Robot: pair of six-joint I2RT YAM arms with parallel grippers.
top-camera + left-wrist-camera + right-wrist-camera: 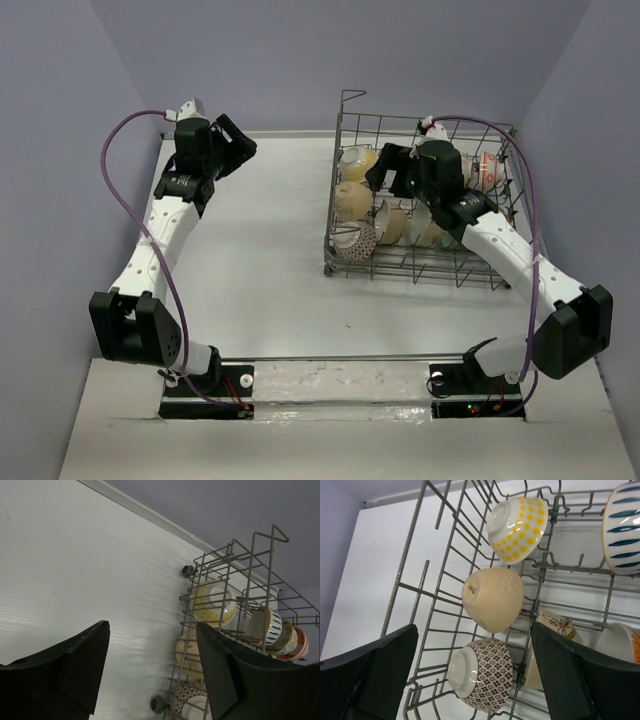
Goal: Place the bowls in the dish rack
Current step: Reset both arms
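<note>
surf: white table (260, 250) | on it: grey wire dish rack (415, 268), rt-far side, stands on sm wheels (188, 571)

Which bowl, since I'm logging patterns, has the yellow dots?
The white bowl at the far end of the left row; next comes a plain tan bowl, then a brown lattice-patterned bowl.

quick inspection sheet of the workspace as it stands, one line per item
surface: white table, no loose items seen
job's things: dish rack at far right; bowls on edge inside, including yellow-dotted bowl, tan bowl, brown patterned bowl; none seen on the table
clutter: nothing seen
tools: left tool open, empty, over the table; right tool open, empty, above the rack
cables: left purple cable and right purple cable loop along their arms
surroundings: lavender walls on three sides
</note>
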